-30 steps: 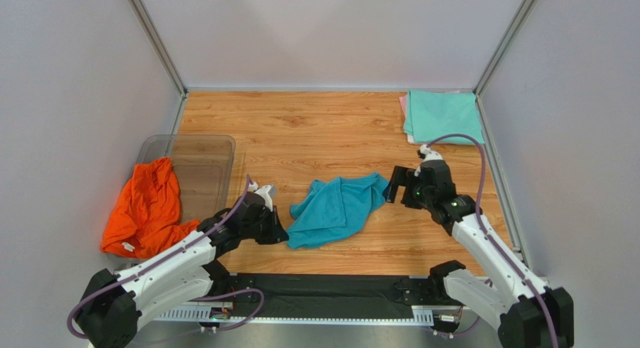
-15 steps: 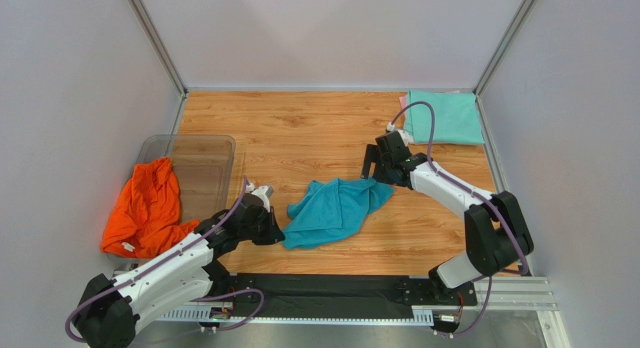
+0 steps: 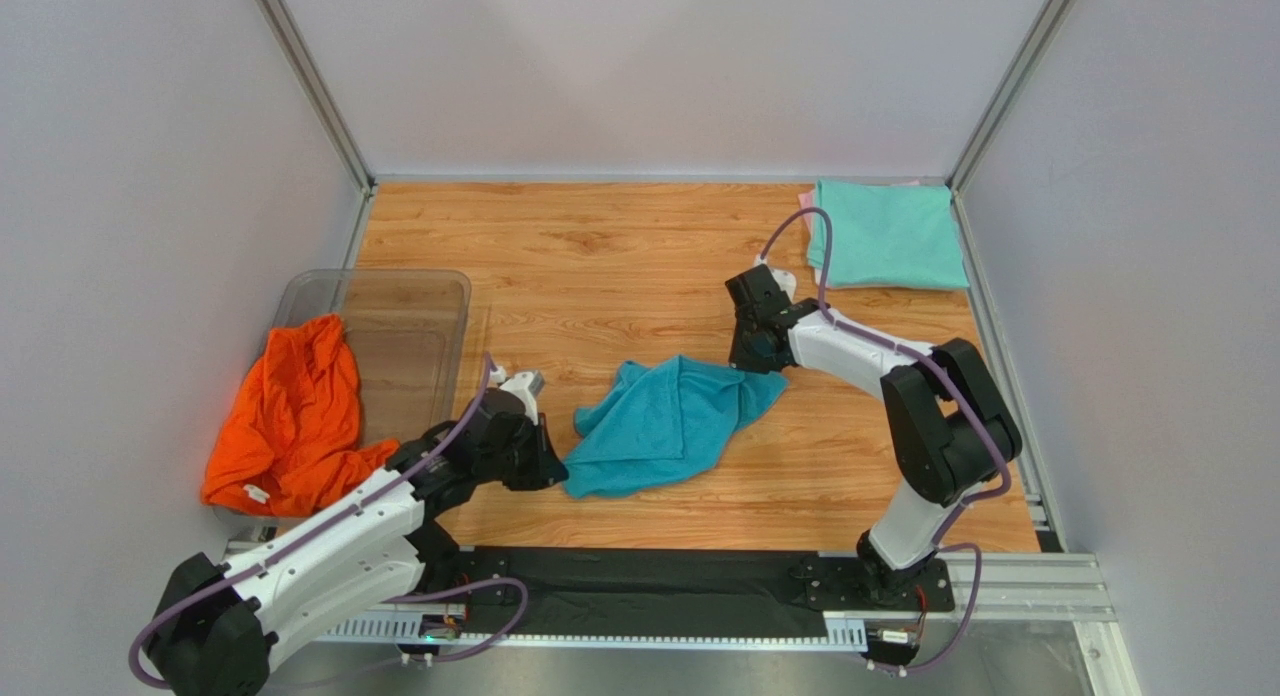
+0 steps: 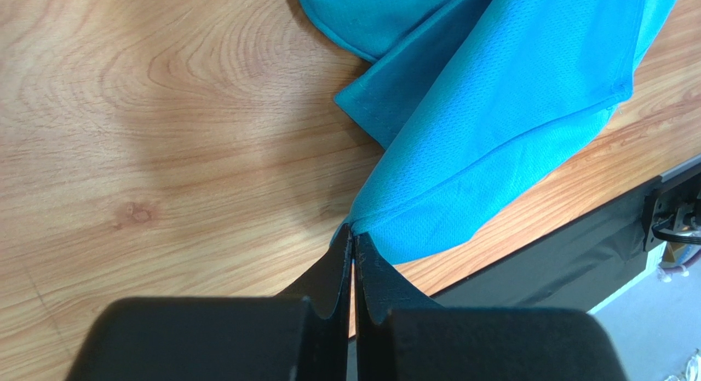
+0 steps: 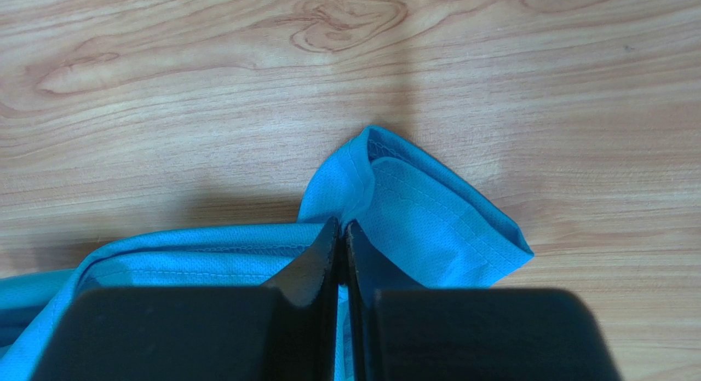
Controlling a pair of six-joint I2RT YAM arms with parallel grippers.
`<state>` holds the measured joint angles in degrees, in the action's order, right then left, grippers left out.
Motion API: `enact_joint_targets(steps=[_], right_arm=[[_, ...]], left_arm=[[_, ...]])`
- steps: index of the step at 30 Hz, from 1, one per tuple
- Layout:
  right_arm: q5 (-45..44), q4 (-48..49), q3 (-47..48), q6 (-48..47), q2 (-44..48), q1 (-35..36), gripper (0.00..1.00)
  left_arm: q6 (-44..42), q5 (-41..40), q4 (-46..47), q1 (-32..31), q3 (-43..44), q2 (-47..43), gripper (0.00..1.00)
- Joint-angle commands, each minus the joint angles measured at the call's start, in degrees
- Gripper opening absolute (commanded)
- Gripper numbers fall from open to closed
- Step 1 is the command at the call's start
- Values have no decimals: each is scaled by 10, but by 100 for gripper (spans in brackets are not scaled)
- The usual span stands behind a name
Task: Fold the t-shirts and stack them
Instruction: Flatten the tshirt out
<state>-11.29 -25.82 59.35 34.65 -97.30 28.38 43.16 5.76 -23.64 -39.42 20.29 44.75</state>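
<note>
Teal-blue t-shirt (image 3: 669, 423) looks light and limp, best held at hemmed edges: left gripper (image 4: 354, 243) pinches its near corner, right gripper (image 5: 341, 233) pinches a far fold.

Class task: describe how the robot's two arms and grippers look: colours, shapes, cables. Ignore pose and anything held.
The left arm and right arm have white link shells, black joints and a purple cable each. The left gripper and right gripper each have two flat, black, tapering fingers.
</note>
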Motion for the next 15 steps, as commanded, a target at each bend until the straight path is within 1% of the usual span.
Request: enact_joint_targets(steps=[1, 3, 4, 6, 7, 8, 9, 11, 12, 13, 15], right_arm=[[-39, 17, 9, -3, 58, 6, 0], [-54, 12, 6, -15, 87, 6, 0], [-60, 8, 7, -20, 120, 7, 0], [-75, -7, 13, -37, 157, 7, 0], [-84, -14, 17, -42, 193, 7, 0], [-90, -21, 21, -49, 213, 7, 0], [-102, -29, 24, -56, 251, 7, 0], [-109, -34, 35, -79, 291, 6, 0], [-112, -42, 38, -87, 310, 7, 0], [-113, -47, 51, -99, 347, 7, 0], [-110, -55, 66, -110, 393, 7, 0]], left_arm=[[-11, -14, -14, -2, 23, -12, 0], [-15, -23, -18, -3, 36, -17, 0], [-22, -29, -22, -3, 54, -19, 0], [-29, -45, -31, -3, 77, -25, 0], [-36, -51, -36, -2, 104, -27, 0], [-40, -55, -36, -3, 116, -30, 0], [-45, -57, -37, -2, 129, -36, 0], [-60, -57, -39, -2, 170, -42, 0], [-63, -73, -41, -3, 185, -49, 0], [-70, -84, -45, -3, 217, -53, 0], [-77, -88, -44, -3, 247, -64, 0]])
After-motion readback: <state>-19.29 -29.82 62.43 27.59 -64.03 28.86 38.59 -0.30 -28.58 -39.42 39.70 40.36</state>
